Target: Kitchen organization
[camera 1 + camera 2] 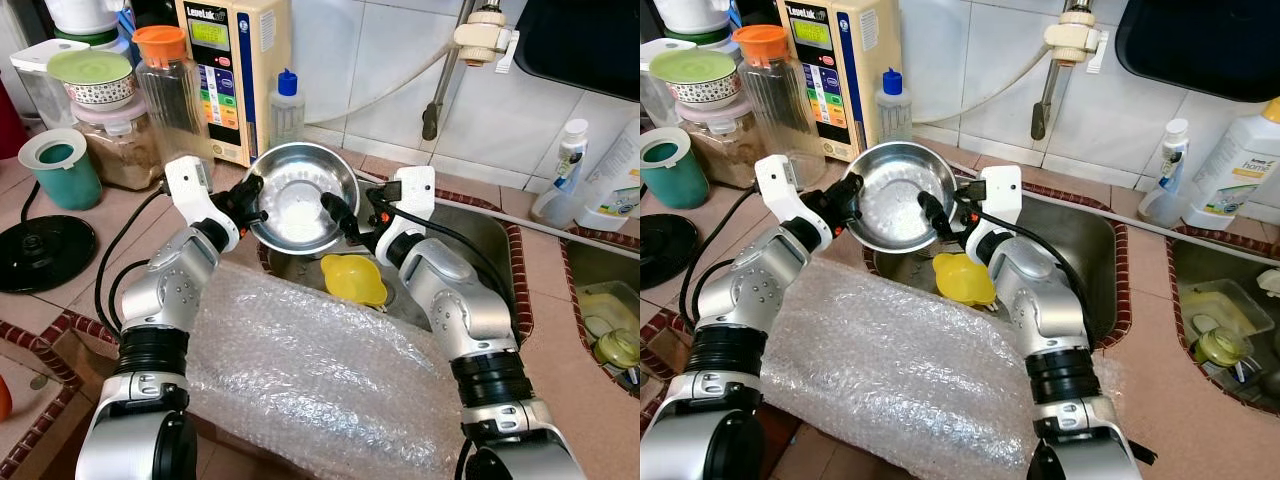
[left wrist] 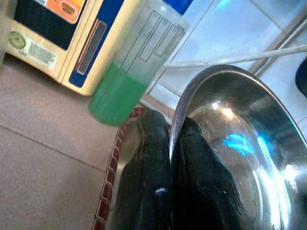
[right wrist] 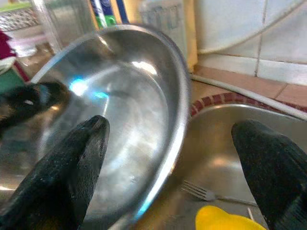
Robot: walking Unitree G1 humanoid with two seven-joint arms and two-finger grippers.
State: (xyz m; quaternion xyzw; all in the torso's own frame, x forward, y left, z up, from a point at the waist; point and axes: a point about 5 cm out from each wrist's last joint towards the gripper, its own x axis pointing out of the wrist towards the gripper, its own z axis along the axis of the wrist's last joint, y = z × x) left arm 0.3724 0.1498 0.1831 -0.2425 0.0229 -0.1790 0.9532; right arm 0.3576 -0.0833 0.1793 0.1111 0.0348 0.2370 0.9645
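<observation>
Steel bowl: stainless mixing bowl (image 1: pixel 300 197) held up tilted over the near-left edge of the sink (image 1: pixel 480 240), mouth facing the camera, empty as far as seen.
Left tool: left tool (image 1: pixel 253 208) pinched shut on the bowl's left rim, one finger inside and one outside, seen clearly in the left wrist view (image 2: pixel 170 182).
Right tool: right tool (image 1: pixel 342 222) spread wide across the bowl's right rim, one fingertip (image 3: pixel 72 163) inside the bowl, the other out over the sink; not clamped yet.
Progress: bowl is lifted and off any surface, so pick-up looks done; placing it somewhere is left, destination cannot be told.
Still to sort: yellow funnel-like piece (image 1: pixel 355 278) and a fork (image 3: pixel 204 192) lie in the sink; bubble wrap sheet (image 1: pixel 320 380) covers the counter edge in front.
Counter items: teal cup (image 1: pixel 58 168), orange-lidded jar (image 1: pixel 172 85), beige water ioniser (image 1: pixel 235 60), all standing left of the sink.
Left wrist view extra: green liquid in the blue-capped bottle (image 2: pixel 129 72) beside the ioniser, and the closed pinch.
Right wrist view extra: the fork, and the open gap between the right fingers.
</observation>
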